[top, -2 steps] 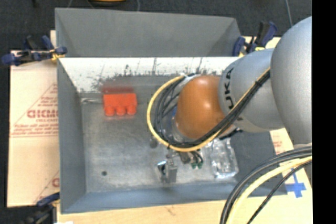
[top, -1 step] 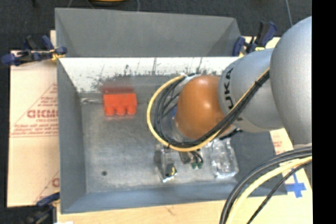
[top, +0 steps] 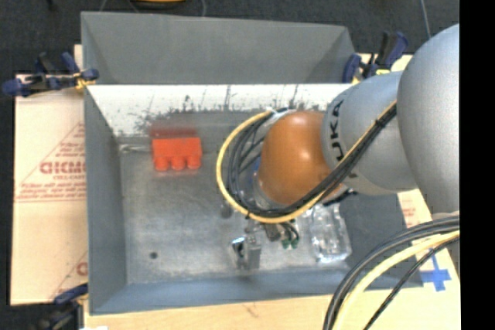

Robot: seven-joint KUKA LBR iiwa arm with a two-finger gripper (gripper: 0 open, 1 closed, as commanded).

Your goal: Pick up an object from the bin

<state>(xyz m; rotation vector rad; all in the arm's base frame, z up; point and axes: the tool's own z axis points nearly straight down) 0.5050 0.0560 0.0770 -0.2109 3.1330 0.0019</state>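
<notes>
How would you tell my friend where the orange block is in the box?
Look inside the grey bin, at the floor's far left corner by the back wall. The orange block lies there alone, with three round bumps along one edge. Nothing else is brightly coloured: the plastic piece near the robot's hand is clear.

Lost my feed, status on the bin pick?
Gripper low, bin's near side. Clear plastic piece just beside it. Red block far left, well apart.
</notes>
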